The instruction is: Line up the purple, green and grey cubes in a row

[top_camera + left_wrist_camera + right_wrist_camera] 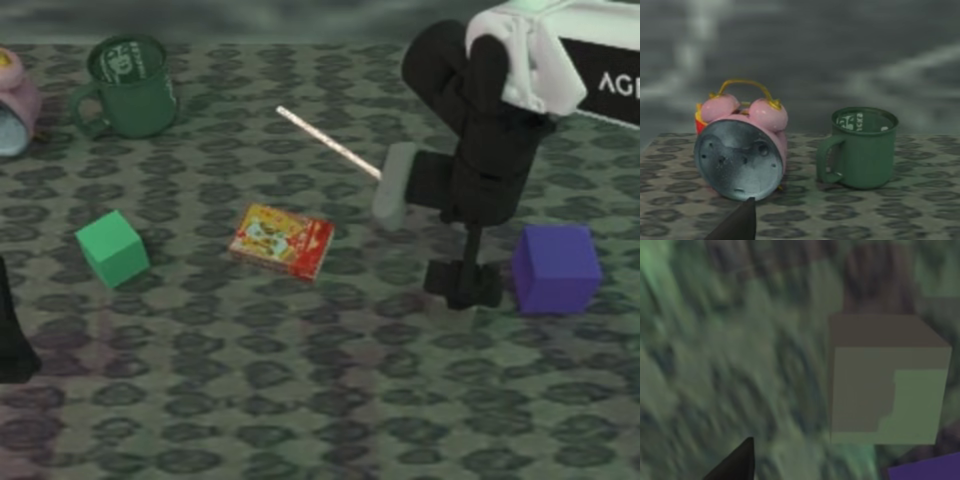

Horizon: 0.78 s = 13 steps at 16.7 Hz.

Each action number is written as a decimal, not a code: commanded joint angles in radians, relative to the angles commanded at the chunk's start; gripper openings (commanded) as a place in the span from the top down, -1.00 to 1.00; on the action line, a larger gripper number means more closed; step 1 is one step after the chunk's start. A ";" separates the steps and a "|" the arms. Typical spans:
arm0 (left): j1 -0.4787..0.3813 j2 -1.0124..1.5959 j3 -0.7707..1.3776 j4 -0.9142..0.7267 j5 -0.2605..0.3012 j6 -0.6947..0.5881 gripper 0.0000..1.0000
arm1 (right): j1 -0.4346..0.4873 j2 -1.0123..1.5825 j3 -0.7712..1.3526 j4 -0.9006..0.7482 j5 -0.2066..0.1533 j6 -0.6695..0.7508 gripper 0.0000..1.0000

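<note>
The purple cube [556,268] sits on the table at the right. The green cube [112,248] rests at the left. In the top view my right arm covers the grey cube; the right wrist view shows the grey cube [885,382] on the cloth just ahead of the gripper, beside a corner of the purple cube [927,469]. My right gripper [463,285] hangs open just left of the purple cube, holding nothing; one dark fingertip [742,462] shows. My left gripper [10,345] is parked at the left edge, open and empty, with one fingertip [742,222] in view.
A dark green mug [130,85] and a pink alarm clock [15,100] stand at the back left. A flat red-and-yellow box [282,240] lies mid-table. A thin white stick [330,143] lies behind it.
</note>
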 joint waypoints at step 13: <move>0.000 0.000 0.000 0.000 0.000 0.000 -1.00 | 0.007 0.127 -0.179 0.304 0.001 0.002 -1.00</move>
